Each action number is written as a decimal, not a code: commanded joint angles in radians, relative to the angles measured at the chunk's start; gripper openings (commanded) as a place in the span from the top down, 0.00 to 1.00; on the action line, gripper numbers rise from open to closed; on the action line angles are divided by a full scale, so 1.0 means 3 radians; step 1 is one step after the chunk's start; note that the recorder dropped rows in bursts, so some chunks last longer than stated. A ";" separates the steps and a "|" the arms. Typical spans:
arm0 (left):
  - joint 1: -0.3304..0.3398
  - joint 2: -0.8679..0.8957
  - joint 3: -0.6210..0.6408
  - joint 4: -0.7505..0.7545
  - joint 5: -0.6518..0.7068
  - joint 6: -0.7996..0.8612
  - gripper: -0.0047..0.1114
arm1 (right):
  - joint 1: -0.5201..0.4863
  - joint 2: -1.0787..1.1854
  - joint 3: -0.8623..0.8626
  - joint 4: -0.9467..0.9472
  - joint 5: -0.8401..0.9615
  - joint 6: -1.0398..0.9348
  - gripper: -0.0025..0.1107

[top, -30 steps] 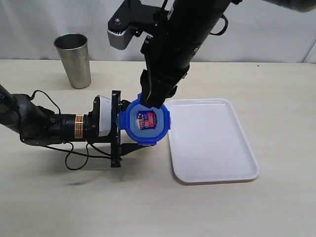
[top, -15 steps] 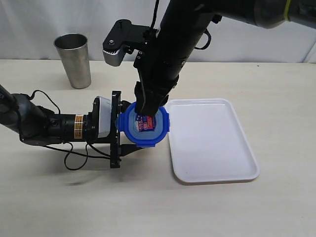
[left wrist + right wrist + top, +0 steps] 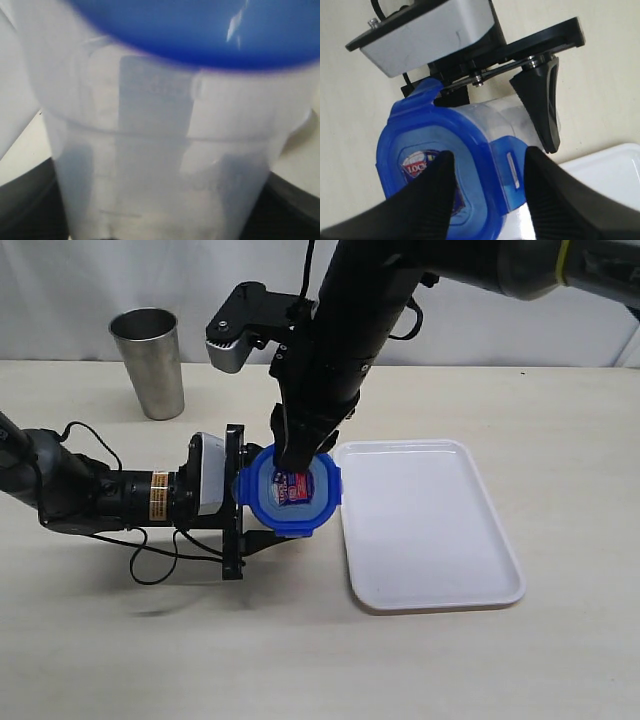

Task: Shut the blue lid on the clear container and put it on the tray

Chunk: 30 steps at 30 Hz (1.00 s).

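Currently, the clear container (image 3: 160,165) is standing upright just left of the tray (image 3: 430,530), outside its rim. The left arm is lying low along the bench (image 3: 150,640), reaching in from the left. The left fingers (image 3: 540,110) are clamping the container's wall from the near and far sides. The left wrist view is showing a dark finger at each side of the translucent body. Whether the container's base is touching the bench cannot be told.

The blue lid (image 3: 290,490) is sitting on the container's mouth with its red-and-white sticker facing up. One flap (image 3: 509,172) is angling down along the container's far side. Whether any flap is latched cannot be told.

The right arm is reaching down from the far side, directly over the lid. The right fingers (image 3: 432,200) are standing apart and holding nothing. One tip is lying over the sticker and the other beside the angled flap. Contact with the lid's top cannot be confirmed.

The tray is lying flat on the right of the bench. A steel cup (image 3: 150,360) is standing upright at the far left, well apart from the container.
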 commanded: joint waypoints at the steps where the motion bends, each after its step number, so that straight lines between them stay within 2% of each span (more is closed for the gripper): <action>1: -0.0001 0.0013 0.0012 0.0025 0.0150 -0.0208 0.96 | -0.0007 0.0261 0.0084 -0.0139 0.0123 -0.0001 0.66; 5: -0.0001 0.0013 0.0012 0.0025 0.0150 -0.0208 0.96 | -0.0007 0.0292 0.0084 -0.0139 0.0123 -0.0001 0.73; 12: -0.0001 0.0013 0.0012 0.0025 0.0150 -0.0270 0.96 | -0.0111 0.0315 0.0084 0.0191 0.0123 -0.0098 0.73; 20: -0.0001 0.0013 0.0012 -0.0036 0.0150 -0.0435 0.96 | -0.0178 0.0312 0.0084 0.0046 0.0123 -0.0049 0.73; 26: -0.0001 0.0013 0.0012 -0.0141 0.0150 -0.0568 0.96 | -0.0178 0.0158 0.0084 -0.0422 -0.0407 0.0420 0.73; 30: -0.0001 0.0013 0.0012 -0.0325 0.0150 -0.0873 0.96 | -0.0178 0.0036 0.0084 -0.0617 -0.0770 0.0801 0.73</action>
